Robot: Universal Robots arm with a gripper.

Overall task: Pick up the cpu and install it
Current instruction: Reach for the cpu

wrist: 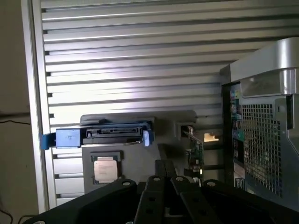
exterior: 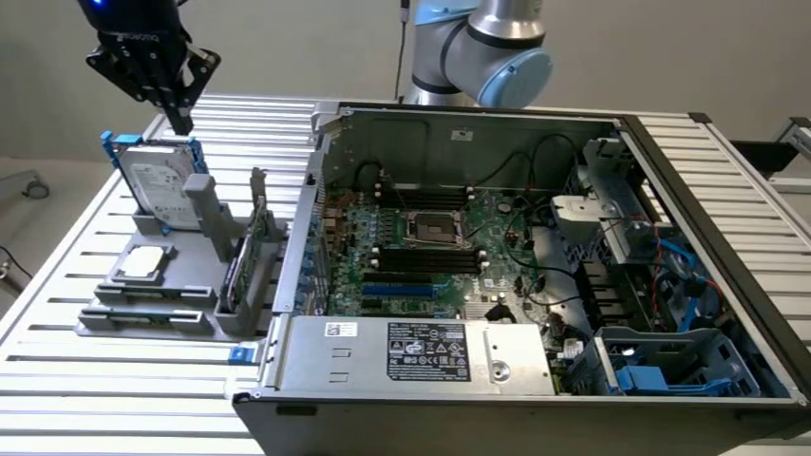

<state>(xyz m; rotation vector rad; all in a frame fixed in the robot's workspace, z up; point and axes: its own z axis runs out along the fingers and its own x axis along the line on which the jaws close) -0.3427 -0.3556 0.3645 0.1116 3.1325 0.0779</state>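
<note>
The cpu [exterior: 147, 261] [wrist: 105, 168] is a small silver square lying flat in a grey holder [exterior: 165, 294] at the exterior view's left. My gripper [exterior: 181, 121] hangs high above the holder's far end, over the upright hard drive [exterior: 161, 179] in its blue frame. Its black fingers [wrist: 164, 173] are shut together with nothing between them. The cpu lies well below the fingertips and nearer the table's front. The open computer case [exterior: 533, 256] stands to the right, with the motherboard's square socket [exterior: 434, 228] in its middle.
The slatted metal table [exterior: 76, 275] bears the holder and the case. A circuit card [exterior: 260, 247] stands upright in the holder between the hard drive and the case wall. Cables, a blue bracket [exterior: 640, 378] and the power supply [exterior: 424, 356] crowd the case.
</note>
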